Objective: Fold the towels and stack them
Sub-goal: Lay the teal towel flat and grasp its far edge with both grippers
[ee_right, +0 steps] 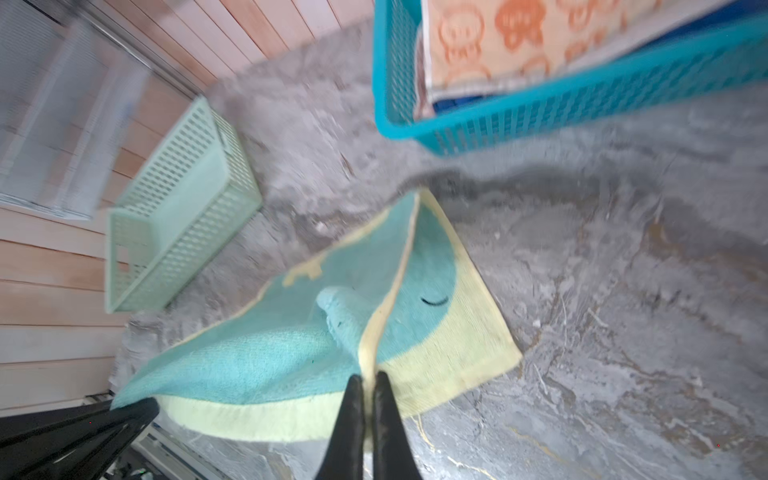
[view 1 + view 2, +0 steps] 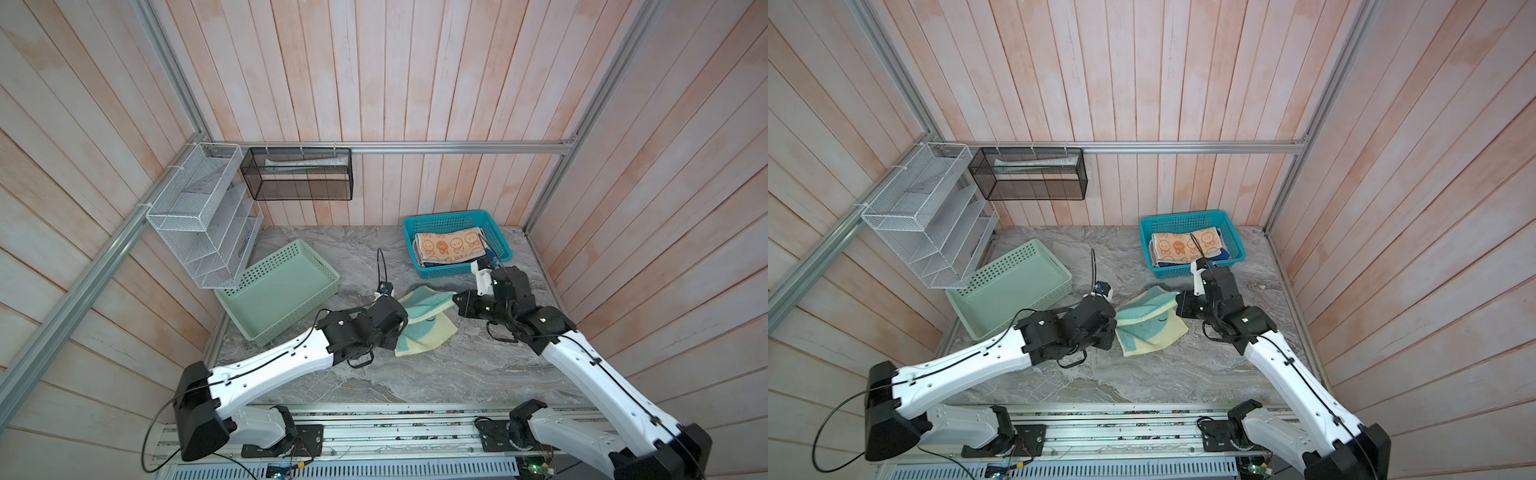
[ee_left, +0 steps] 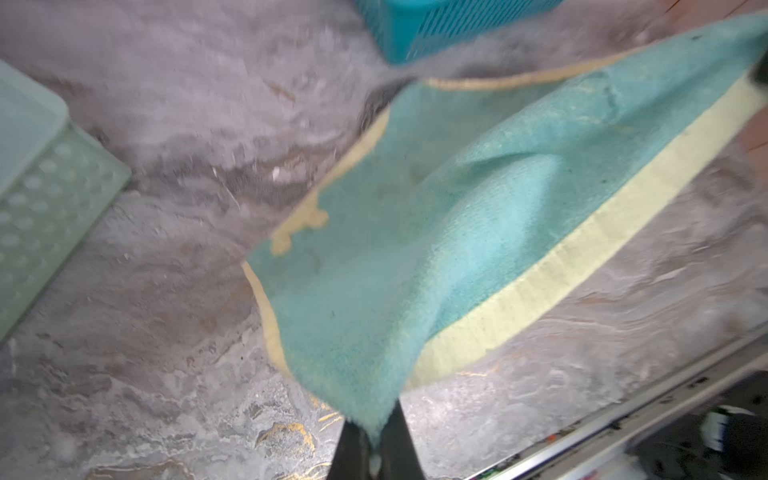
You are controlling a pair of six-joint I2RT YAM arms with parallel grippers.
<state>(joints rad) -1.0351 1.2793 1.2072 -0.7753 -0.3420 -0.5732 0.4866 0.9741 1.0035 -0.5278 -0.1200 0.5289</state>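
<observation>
The left gripper (image 3: pixel 370 442) is clenched on one corner of the pale yellow-and-teal towel (image 3: pixel 457 228). In the left wrist view the cloth fans out from between its black fingers and hangs clear of the marble tabletop (image 3: pixel 145 332) close to the grip. The right gripper (image 1: pixel 368 376) is likewise pinched tight, its two fingers (image 1: pixel 388 415) pressed together with the towel's yellow hem caught between them.

In both top views this towel (image 2: pixel 424 324) (image 2: pixel 1150 328) stretches between the two grippers. It is partly doubled over: a lower layer lies flat on the table and an upper flap is raised between the two grips. In the right wrist view the left gripper's dark fingers hold the flap's other near corner, well to the side of the right gripper.

Just beyond the right gripper stands the teal basket (image 2: pixel 453 272). Inside it the orange-and-cream cartoon towel (image 2: pixel 451 246) lies folded on top, with the royal blue towel (image 1: pixel 457 102) showing beneath it. The mint-green basket (image 2: pixel 286 316) stands on the table on the outer side of the left gripper, apart from the towel.
</observation>
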